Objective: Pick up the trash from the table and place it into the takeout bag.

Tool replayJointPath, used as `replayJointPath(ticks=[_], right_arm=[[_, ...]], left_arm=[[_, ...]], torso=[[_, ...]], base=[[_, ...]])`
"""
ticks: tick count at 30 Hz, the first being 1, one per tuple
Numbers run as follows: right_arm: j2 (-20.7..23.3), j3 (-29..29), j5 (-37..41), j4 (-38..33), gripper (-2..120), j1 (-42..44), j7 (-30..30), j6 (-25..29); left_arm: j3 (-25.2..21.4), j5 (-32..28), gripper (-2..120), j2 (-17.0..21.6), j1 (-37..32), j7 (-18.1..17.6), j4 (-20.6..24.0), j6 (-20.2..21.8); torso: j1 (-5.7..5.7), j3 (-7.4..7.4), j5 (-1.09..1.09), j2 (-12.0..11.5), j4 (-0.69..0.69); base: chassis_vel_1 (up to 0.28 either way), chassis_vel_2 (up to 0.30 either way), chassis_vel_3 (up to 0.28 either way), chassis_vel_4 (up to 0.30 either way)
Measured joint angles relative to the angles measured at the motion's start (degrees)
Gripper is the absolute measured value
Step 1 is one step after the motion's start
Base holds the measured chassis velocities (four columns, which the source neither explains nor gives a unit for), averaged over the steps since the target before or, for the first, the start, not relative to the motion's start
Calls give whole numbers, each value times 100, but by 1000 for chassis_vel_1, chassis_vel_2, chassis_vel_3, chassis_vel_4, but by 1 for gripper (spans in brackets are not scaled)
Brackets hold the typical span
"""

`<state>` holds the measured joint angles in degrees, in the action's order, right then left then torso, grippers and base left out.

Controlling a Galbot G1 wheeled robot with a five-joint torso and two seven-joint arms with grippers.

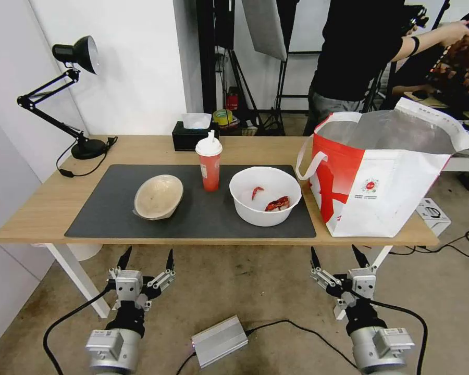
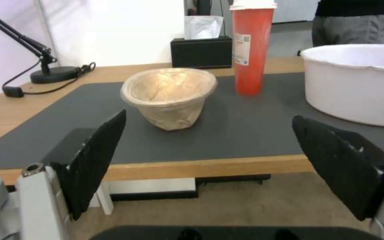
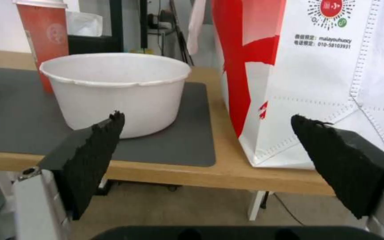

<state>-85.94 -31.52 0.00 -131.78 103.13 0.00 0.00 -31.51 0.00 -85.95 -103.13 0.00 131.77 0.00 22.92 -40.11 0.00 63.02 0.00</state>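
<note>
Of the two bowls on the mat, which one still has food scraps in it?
The large white plastic bowl, standing between the red drink cup and the takeout bag; red scraps lie inside. The tilted beige bowl on the cup's other side looks empty.

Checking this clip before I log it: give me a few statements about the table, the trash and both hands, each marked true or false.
1. The white bowl holds red food scraps. True.
2. The red cup lies on its side. False: it stands upright on the grey mat.
3. Both hands, left hand and right hand, are open and below the table edge. True.
4. The beige bowl is inside the takeout bag. False: it sits on the mat.
5. The bag stands at the table's right end. True.
</note>
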Motion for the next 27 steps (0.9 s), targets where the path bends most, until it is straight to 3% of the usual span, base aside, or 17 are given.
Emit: replayJointPath(ticks=[16,20,27], right_arm=[[0,0,0,0,97,0,0,0],[15,-1,3,-1,97,-22,16,-52],[340,-98,174,-124,100,-514,487,-1213]], left_arm=[[-17,-20,100,-12,10,-1,3,25],[-523,-485,100,-342,281,-167,202,590],[-653,-651,100,-425,304,-229,254,688]], torso=[[0,0,0,0,0],[0,0,2,0,0],[0,-1,0,0,1]], base=[[0,0,0,0],[0,0,0,0],[0,0,0,0]])
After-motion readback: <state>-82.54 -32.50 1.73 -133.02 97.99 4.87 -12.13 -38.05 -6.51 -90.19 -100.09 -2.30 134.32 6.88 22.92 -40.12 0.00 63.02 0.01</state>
